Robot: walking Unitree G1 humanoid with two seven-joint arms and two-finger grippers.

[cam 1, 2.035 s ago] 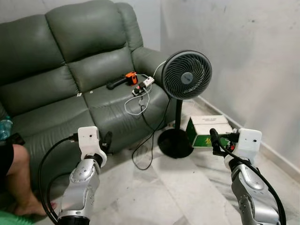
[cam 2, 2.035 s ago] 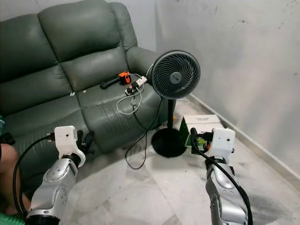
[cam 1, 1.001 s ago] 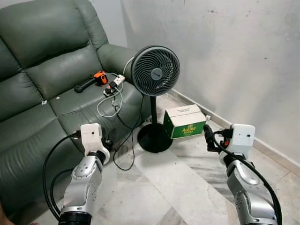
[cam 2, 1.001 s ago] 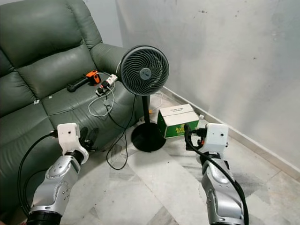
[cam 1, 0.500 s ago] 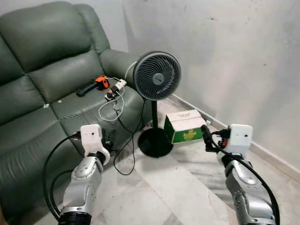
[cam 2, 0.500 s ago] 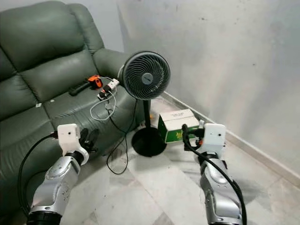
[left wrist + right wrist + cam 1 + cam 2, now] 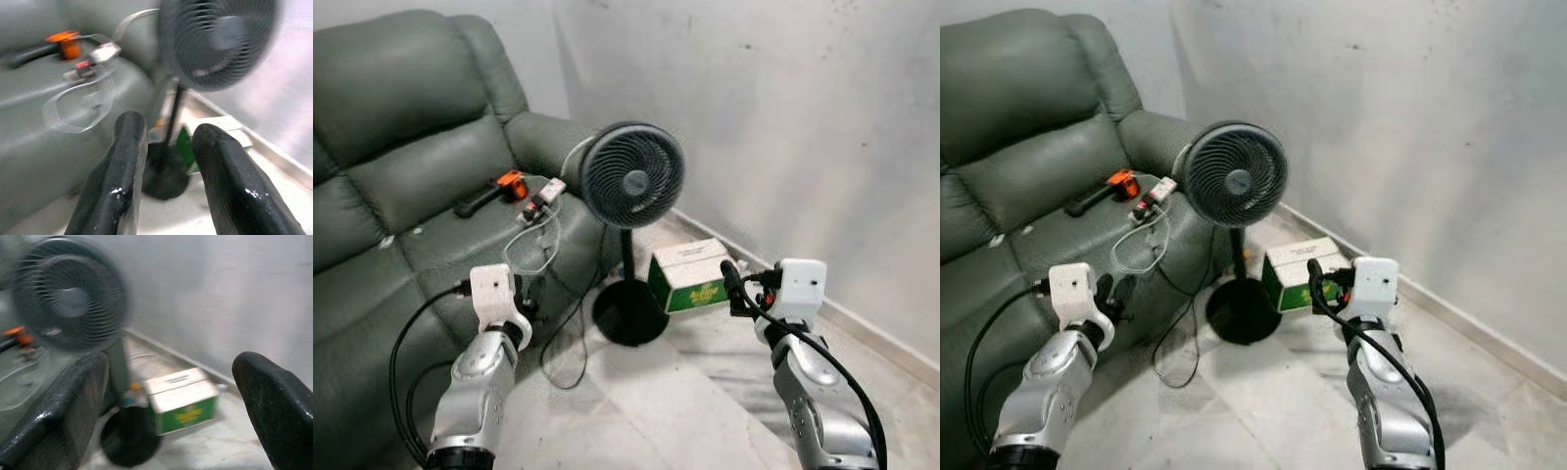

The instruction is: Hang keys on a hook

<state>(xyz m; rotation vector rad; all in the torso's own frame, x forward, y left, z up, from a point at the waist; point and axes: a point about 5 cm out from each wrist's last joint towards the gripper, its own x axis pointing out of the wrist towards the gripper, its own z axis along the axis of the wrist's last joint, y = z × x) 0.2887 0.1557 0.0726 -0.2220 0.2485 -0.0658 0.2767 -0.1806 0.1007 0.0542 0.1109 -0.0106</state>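
Observation:
Both arms are raised in front of me over the floor. My left gripper (image 7: 527,292) is held low beside the sofa front; in the left wrist view its two black fingers (image 7: 122,161) stand a little apart with nothing between them, pointing toward the fan's stand. My right gripper (image 7: 732,284) hovers in front of the green and white box; in the right wrist view its fingers (image 7: 73,396) are spread wide and hold nothing.
A dark green leather sofa (image 7: 401,166) fills the left. On its seat lie an orange and black tool (image 7: 499,186) and a power strip with a white cable (image 7: 540,201). A black pedestal fan (image 7: 631,176) stands on the marble floor, a green box (image 7: 690,274) beside it against the grey wall (image 7: 803,117).
The camera has swung to the right and come nearer the wall, so sofa and fan have shifted in view. Both arms have moved too, and the grippers hold nothing.

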